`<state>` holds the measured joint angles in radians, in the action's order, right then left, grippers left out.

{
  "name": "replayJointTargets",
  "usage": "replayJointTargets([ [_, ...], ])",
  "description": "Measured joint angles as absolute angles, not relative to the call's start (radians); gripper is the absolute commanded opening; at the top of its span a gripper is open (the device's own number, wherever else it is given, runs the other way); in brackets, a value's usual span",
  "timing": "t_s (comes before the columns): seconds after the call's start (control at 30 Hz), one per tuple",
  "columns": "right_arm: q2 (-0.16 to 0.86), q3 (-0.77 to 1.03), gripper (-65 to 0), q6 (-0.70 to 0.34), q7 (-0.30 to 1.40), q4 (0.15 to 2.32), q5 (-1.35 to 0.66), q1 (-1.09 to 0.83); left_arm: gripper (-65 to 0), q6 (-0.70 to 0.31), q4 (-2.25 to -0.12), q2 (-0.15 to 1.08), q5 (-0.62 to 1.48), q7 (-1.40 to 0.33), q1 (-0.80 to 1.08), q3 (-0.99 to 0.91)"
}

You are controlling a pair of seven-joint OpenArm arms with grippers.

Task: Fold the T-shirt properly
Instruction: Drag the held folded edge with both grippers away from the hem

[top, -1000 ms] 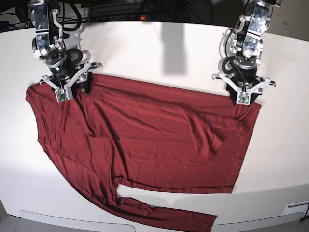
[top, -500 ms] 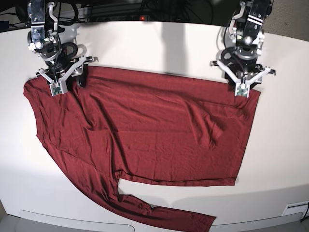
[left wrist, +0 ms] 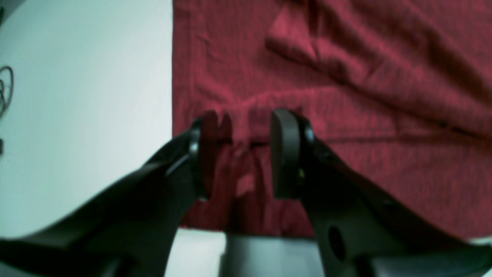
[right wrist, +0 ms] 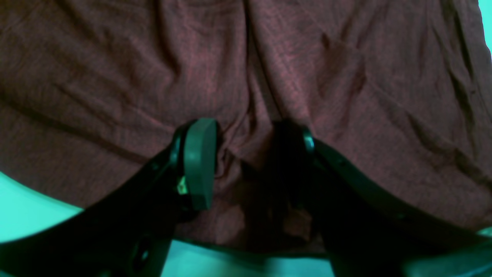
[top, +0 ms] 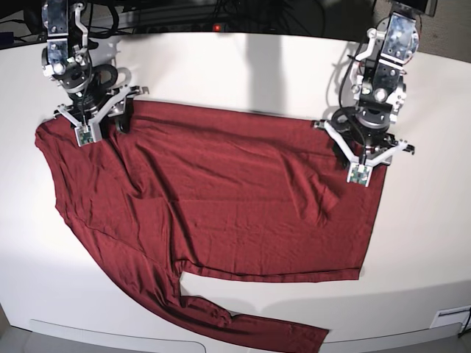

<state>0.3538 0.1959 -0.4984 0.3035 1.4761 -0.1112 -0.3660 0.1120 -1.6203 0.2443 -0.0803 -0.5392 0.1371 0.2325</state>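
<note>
On the worktop (top: pixel 221 66): both tools pinching the T-shirt (top: pixel 235 198) far edge.
Left tool (left wrist: pixel 240 154) and right tool (right wrist: pixel 246 165) each pinch bunched cloth; thin fabric may slip free, skewing the fold.

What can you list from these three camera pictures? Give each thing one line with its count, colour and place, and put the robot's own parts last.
T-shirt: one, dark red, long-sleeved, spread wrinkled across the table, one sleeve trailing to the near edge.
table: one, white, under the shirt.
cables: several, dark, behind the table's far edge.
left gripper: one, black with pale parts, over the shirt's corner on the base view's right; jaws apart with fabric bunched between them.
right gripper: one, black with pale parts, over the shirt's far corner on the base view's left; jaws apart, fabric between.
</note>
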Motion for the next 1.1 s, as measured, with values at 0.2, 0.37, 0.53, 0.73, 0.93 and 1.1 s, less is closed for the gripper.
replayJointTargets([
  [0.2,0.354,0.196,-37.0,-0.498,0.295,1.475,-0.11,-0.366,-42.5,0.104,-1.56,0.243,0.01,-0.357,0.17,0.236],
  [0.37,0.348,0.196,-37.0,-0.495,0.287,1.475,-0.108,-0.368,-42.7,0.127,-1.418,0.217,-0.009,-0.286,0.133,0.229],
  [0.53,0.348,0.196,-37.0,-0.492,0.285,1.475,-0.108,-0.369,-42.7,0.138,-1.397,0.195,-0.053,-0.293,0.149,0.231],
  [0.73,0.348,0.196,-37.0,-0.493,0.291,1.476,-0.108,-0.369,-43.1,0.147,-1.412,0.196,-0.074,-0.262,0.216,0.229],
  [0.93,0.355,0.197,-37.0,-0.51,0.308,1.493,-0.105,-0.396,-43.1,0.161,-1.423,0.197,-0.087,-0.2,0.286,0.227],
  [1.1,0.357,0.203,-37.0,-0.506,0.307,1.554,-0.076,-0.472,-43.1,0.17,-1.43,0.197,-0.092,-0.171,0.325,0.225],
])
